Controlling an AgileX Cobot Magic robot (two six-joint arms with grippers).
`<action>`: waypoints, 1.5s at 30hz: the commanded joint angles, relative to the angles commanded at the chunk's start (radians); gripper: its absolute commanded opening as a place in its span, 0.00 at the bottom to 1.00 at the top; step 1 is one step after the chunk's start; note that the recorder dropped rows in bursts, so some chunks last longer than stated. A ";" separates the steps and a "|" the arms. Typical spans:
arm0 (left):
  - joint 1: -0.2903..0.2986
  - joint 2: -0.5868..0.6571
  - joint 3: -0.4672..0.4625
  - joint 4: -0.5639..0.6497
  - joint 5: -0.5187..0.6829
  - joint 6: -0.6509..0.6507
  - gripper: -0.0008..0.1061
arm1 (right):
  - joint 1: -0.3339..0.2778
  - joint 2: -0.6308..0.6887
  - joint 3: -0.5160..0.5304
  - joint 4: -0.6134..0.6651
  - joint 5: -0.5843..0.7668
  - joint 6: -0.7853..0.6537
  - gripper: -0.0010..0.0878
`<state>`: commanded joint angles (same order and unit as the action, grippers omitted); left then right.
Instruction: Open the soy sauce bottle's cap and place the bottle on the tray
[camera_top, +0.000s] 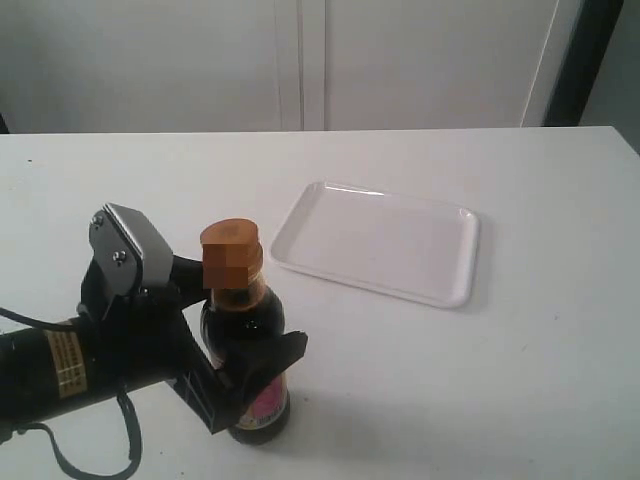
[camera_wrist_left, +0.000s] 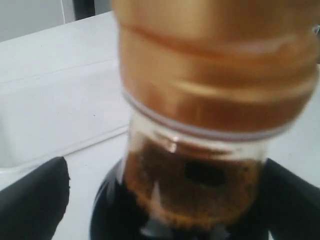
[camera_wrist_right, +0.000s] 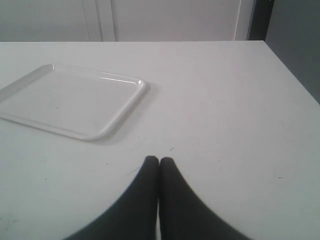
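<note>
The soy sauce bottle (camera_top: 245, 330) stands upright on the white table near its front left, its orange-brown cap (camera_top: 232, 245) up. My left gripper (camera_top: 255, 370) straddles the bottle's body from the left. In the left wrist view the cap (camera_wrist_left: 215, 65) and bottle neck (camera_wrist_left: 195, 180) fill the frame. A strip of table shows between one black finger (camera_wrist_left: 30, 200) and the glass, and the other finger (camera_wrist_left: 295, 200) lies against it. The tray (camera_top: 380, 240) lies bare to the bottle's back right. My right gripper (camera_wrist_right: 159, 161) is shut on nothing, low over the table, out of the exterior view.
The white table (camera_top: 520, 350) runs back to a pale wall with cabinet doors (camera_top: 300, 60). The right wrist view shows the tray (camera_wrist_right: 70, 100) ahead of my right gripper and the table's right edge (camera_wrist_right: 295, 75) beside a dark floor strip.
</note>
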<state>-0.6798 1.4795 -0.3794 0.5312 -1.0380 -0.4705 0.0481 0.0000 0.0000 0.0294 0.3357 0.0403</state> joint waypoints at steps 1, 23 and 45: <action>0.000 0.007 0.000 0.000 0.000 0.003 0.91 | 0.000 0.000 0.000 0.000 0.000 0.000 0.01; 0.000 0.057 0.000 0.119 -0.006 0.033 0.01 | 0.000 0.000 0.000 0.000 0.000 0.000 0.01; 0.000 0.057 0.000 0.119 -0.007 0.042 0.01 | 0.000 0.000 0.000 -0.015 -0.240 -0.024 0.01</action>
<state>-0.6798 1.5362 -0.3794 0.6502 -1.0453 -0.4285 0.0481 0.0000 0.0000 0.0143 0.0954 0.0167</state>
